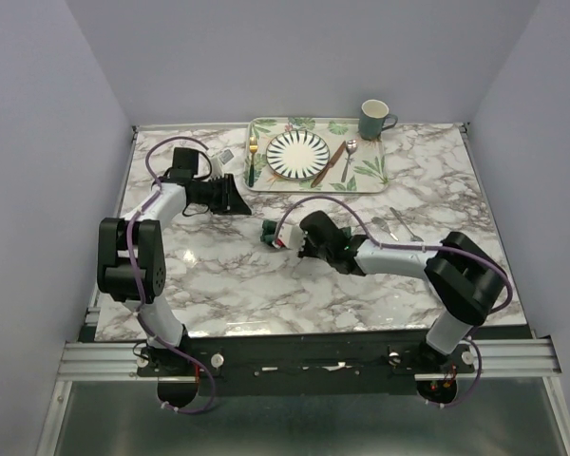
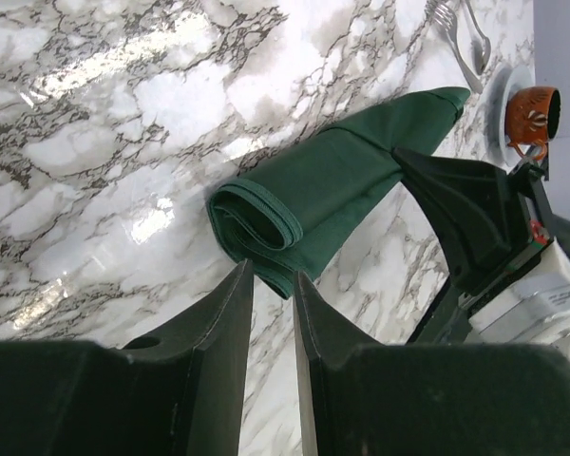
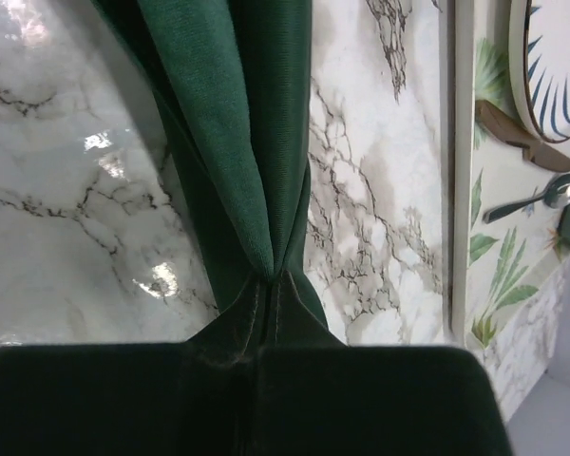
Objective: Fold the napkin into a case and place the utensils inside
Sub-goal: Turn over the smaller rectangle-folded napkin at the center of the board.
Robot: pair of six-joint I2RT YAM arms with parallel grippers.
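The dark green napkin point(image 1: 270, 231) lies mid-table, folded into a narrow strip with one end rolled over; it also shows in the left wrist view point(image 2: 313, 199). My right gripper point(image 1: 291, 238) is shut on the napkin's middle, the cloth pinched between its fingertips point(image 3: 277, 275). My left gripper point(image 1: 239, 201) hovers just left of the napkin, its jaws a narrow gap apart and empty point(image 2: 273, 275). On the tray, the gold fork point(image 1: 253, 158) lies left of the striped plate point(image 1: 298, 153), and the copper knife point(image 1: 328, 162) and silver spoon point(image 1: 348, 158) lie right of it.
The leaf-patterned tray point(image 1: 369, 171) sits at the back centre with a teal mug point(image 1: 374, 120) at its right corner. A spare silver fork point(image 1: 386, 227) and spoon point(image 1: 406, 224) lie on the marble behind my right arm. The right gripper's body point(image 2: 475, 228) is close to my left fingers.
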